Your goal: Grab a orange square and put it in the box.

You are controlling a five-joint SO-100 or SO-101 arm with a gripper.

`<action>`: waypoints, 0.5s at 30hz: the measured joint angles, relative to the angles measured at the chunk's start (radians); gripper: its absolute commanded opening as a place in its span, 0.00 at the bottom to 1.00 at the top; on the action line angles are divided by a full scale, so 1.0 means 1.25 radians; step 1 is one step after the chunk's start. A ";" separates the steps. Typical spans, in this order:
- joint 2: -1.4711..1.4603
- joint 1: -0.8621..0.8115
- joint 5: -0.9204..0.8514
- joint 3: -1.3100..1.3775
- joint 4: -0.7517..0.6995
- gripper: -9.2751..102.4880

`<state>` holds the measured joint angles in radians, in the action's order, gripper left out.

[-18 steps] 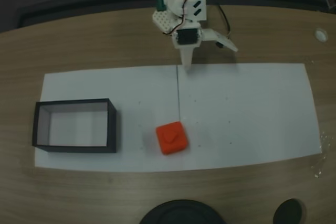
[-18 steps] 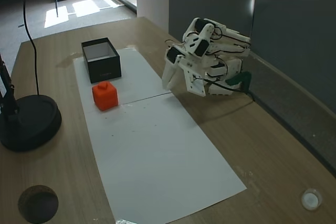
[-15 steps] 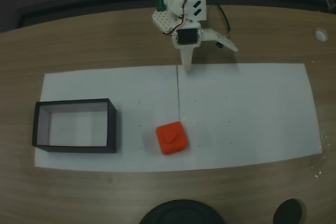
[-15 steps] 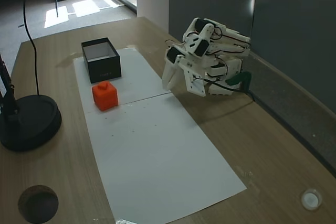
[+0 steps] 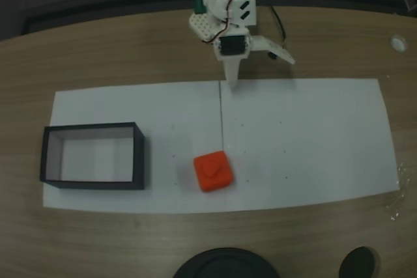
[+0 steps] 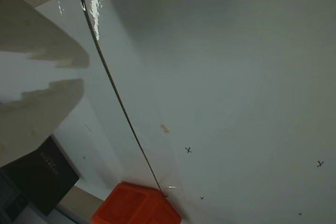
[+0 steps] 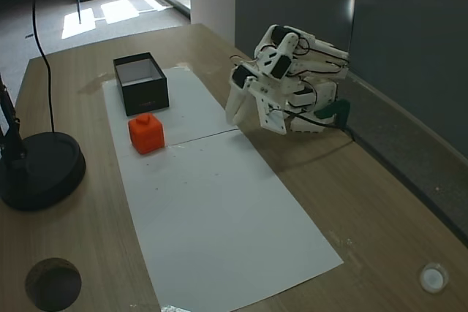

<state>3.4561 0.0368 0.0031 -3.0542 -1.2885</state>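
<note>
The orange square (image 5: pixel 213 170) sits on the white paper near the sheet's front edge, right of the box (image 5: pixel 91 183) in a fixed view. It also appears beside the box (image 7: pixel 146 96) as the orange square (image 7: pixel 146 134). The gripper (image 5: pixel 260 73) hangs folded at the arm's base by the paper's far edge, well away from the cube, shut and holding nothing; it is also visible as the gripper (image 7: pixel 254 125). In the wrist view two fingers fill the left side, the orange square (image 6: pixel 136 208) lies at the bottom edge and the box (image 6: pixel 47 174) at bottom left.
A white paper sheet (image 5: pixel 313 141) covers the middle of the wooden table. A black round base (image 5: pixel 225 264) and a dark hole (image 5: pixel 358 265) lie at the near edge. A small white cap (image 5: pixel 398 43) rests at the far right.
</note>
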 measured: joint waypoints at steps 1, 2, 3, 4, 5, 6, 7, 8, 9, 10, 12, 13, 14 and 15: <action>0.000 0.000 0.000 0.000 0.000 0.08; 0.000 0.000 0.000 0.000 0.000 0.08; 0.000 0.000 0.000 0.000 0.001 0.09; 0.000 0.002 0.000 0.000 0.016 0.10; 0.000 0.005 0.000 0.000 0.049 0.12; 0.000 0.005 0.000 0.000 0.088 0.15; 0.000 -0.001 0.000 -0.005 0.126 0.18; 0.000 -0.007 0.000 -0.016 0.163 0.21; 0.000 -0.012 0.000 -0.026 0.201 0.25; -0.001 -0.017 0.000 -0.027 0.234 0.28; -0.001 -0.023 0.000 -0.027 0.301 0.33; -0.001 -0.023 0.000 -0.027 0.325 0.35; -0.001 -0.025 0.000 -0.025 0.349 0.36; -0.004 -0.026 0.000 -0.020 0.371 0.36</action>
<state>3.4515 0.0046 0.0031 -3.0787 -0.8253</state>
